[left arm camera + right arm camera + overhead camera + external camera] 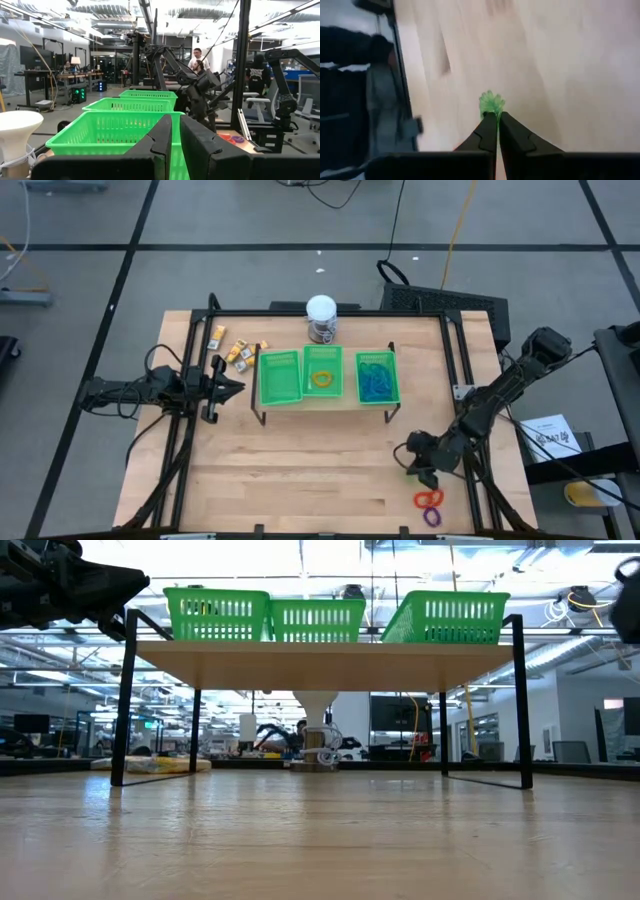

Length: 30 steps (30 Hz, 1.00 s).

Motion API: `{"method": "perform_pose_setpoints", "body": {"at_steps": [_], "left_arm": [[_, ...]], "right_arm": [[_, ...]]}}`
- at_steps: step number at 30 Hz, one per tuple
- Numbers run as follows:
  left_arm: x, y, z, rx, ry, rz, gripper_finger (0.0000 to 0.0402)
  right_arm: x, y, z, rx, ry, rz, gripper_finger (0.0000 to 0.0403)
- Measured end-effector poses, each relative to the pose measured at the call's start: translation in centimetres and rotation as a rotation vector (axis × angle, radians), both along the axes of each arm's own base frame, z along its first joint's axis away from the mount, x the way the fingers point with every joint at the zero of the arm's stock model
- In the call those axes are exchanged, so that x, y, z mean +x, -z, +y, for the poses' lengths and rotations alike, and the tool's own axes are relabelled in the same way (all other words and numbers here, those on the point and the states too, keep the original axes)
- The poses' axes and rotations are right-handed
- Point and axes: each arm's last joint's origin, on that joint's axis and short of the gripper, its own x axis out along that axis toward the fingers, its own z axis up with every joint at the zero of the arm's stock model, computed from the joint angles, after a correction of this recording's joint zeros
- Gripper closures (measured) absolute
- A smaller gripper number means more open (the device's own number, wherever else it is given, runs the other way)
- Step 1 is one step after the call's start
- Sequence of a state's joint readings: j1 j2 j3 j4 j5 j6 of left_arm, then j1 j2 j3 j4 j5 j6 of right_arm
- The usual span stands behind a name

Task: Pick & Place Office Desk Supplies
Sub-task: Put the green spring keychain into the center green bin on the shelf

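Observation:
My right gripper (420,472) hangs over the table's near right part, shut on a small green ring (491,103). Two orange-red rings (428,499) and a purple ring (432,517) lie flat on the table just nearer than it. Small yellow-and-white blocks (236,351) lie at the far left, beside the shelf. Three green baskets stand on a raised shelf (325,402): the middle one holds a yellow loop (321,378), the right one blue loops (376,381). My left gripper (228,386) waits slightly open, left of the shelf, holding nothing. My right gripper pinches the green ring by its edge (491,111) between the tips of its two fingers. Most of the ring sticks out beyond the fingertips. The fingers slant downward toward the table, and the ring is clear of the wood.
A white-topped round jar (321,318) stands behind the shelf at the far edge. The shelf's black legs (124,700) leave a gap beneath it. Bare wood (300,470) stretches across the near middle. Black frame rails (470,480) run along both table sides.

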<state>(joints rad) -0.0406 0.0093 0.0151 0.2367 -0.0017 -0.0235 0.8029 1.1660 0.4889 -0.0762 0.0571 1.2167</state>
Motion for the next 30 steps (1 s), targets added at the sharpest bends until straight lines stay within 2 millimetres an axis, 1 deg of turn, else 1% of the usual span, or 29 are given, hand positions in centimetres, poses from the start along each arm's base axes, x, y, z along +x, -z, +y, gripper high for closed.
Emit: {"method": "perform_pose_setpoints", "body": {"at_steps": [4,9,14,20,25,30], "left_arm": [[0.0,0.0,0.0,0.000,0.000,0.000,0.0357],[0.0,0.0,0.0,0.000,0.000,0.000,0.0357],[0.0,0.0,0.0,0.000,0.000,0.000,0.0357],[0.0,0.0,0.0,0.000,0.000,0.000,0.0357],[0.0,0.0,0.0,0.000,0.000,0.000,0.0357],[0.0,0.0,0.0,0.000,0.000,0.000,0.0357]], "right_arm": [[0.9,-0.3,-0.6,-0.088,-0.004,-0.128,0.0402],[2.6,-1.4,-1.1,-0.140,-0.050,-0.337,0.0402],[4.2,-3.3,-1.4,-0.189,-0.115,-0.619,0.0402],[5.5,-5.8,-2.0,-0.281,-0.182,-0.961,0.0402],[6.4,-7.4,-3.3,-0.371,-0.175,-1.169,0.0402],[7.5,-8.4,-5.7,-0.408,-0.072,-1.245,0.0402]]}}
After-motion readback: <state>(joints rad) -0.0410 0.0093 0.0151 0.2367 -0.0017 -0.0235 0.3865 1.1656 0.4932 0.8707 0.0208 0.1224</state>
